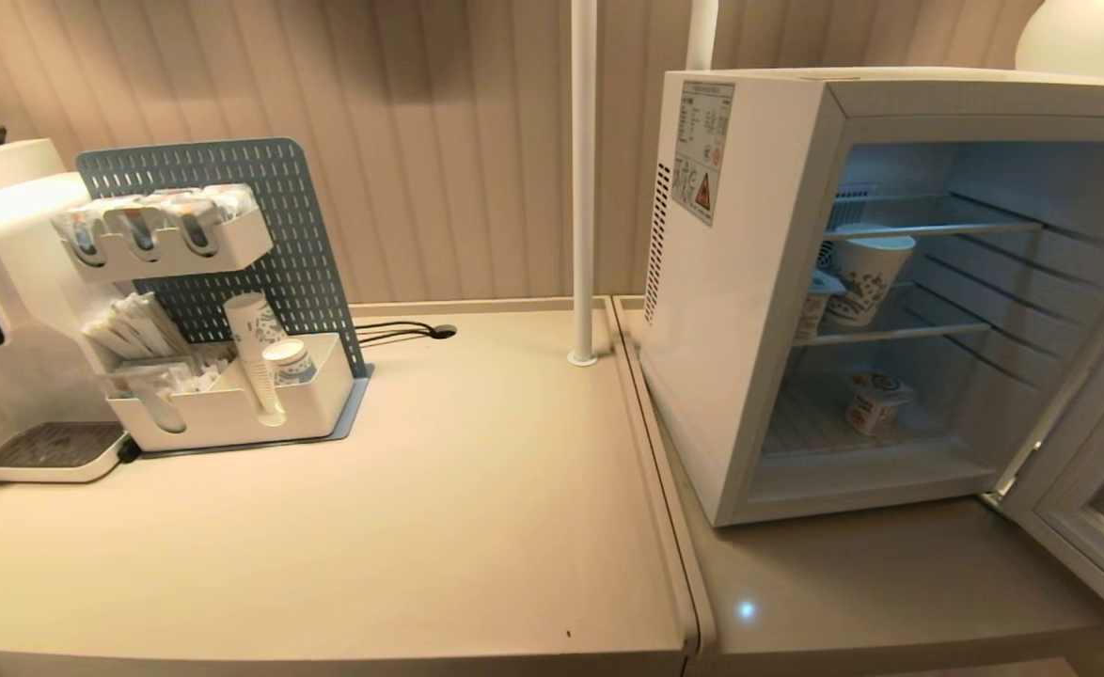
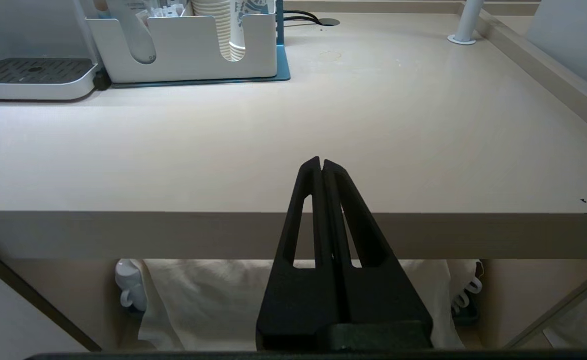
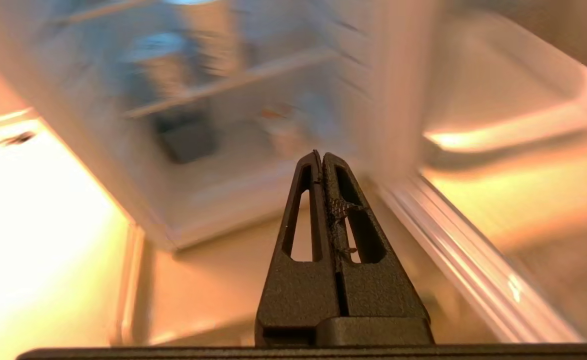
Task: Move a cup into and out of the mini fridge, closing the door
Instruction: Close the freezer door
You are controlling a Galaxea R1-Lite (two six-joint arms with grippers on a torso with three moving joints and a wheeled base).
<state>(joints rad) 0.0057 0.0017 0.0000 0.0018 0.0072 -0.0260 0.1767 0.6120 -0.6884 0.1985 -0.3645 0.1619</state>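
Note:
The white mini fridge (image 1: 731, 310) stands on the right counter, lit inside. Its door (image 1: 1079, 470) is swung wide open to the right. A patterned white cup (image 1: 867, 277) stands on the middle wire shelf, a smaller carton (image 1: 815, 303) to its left. A small tub (image 1: 876, 400) lies on the fridge floor. Neither arm shows in the head view. My right gripper (image 3: 321, 154) is shut and empty, low in front of the open fridge (image 3: 213, 220), with the door frame (image 3: 478, 270) beside it. My left gripper (image 2: 322, 161) is shut and empty at the left table's front edge.
A blue pegboard organiser (image 1: 298, 244) with stacked paper cups (image 1: 256, 348) and sachets stands at the back left. Beside it are a white water dispenser (image 1: 7, 254) and its drip tray (image 1: 54, 451). A white pole (image 1: 583, 188) rises by the raised seam (image 1: 655, 470) between the counters.

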